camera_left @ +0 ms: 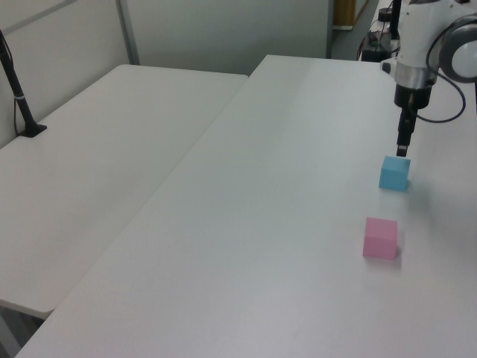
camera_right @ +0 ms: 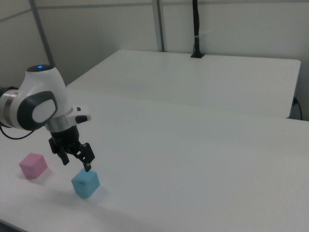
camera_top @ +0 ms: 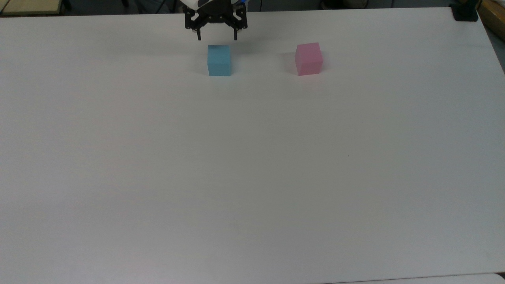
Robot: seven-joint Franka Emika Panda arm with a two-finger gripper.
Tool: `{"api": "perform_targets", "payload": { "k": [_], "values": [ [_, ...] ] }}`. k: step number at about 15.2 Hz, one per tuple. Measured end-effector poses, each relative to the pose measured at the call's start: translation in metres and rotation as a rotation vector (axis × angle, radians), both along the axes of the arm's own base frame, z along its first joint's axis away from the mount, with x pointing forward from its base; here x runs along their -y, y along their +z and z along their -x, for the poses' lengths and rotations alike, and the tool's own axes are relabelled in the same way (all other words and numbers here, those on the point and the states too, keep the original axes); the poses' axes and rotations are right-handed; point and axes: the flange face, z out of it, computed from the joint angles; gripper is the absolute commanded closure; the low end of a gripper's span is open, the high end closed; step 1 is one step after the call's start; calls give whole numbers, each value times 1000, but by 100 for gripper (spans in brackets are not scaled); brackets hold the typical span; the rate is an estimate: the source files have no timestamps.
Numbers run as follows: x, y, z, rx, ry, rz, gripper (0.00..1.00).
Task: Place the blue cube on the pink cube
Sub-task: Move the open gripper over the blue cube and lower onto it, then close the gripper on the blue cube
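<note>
We see the gripper spread open, hovering above the blue cube, seemingly not touching it. The pink cube sits on the worktop, well apart, on the top view's right.

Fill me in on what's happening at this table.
A robot arm's gripper hangs open just above the blue cube, not holding it. The pink cube sits apart from it on the white table, to the top view's right. Nothing is stacked yet.
</note>
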Motion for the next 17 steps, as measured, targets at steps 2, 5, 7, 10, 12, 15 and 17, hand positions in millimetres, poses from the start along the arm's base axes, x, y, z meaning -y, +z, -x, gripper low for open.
{"api": "perform_targets", "payload": {
  "k": [2,5,7,10,12,15,17],
  "values": [
    [0,-13,-2,-13,1,1,0],
    [-1,-27,-7,-22,1,2,0],
    [-1,-37,-10,-26,2,3,0],
    [-1,-52,-13,-48,1,5,0],
    [0,-63,-12,-53,0,5,2],
    [0,-74,-6,-33,2,2,31],
    [0,-77,-5,-26,2,1,57]
  ]
}}
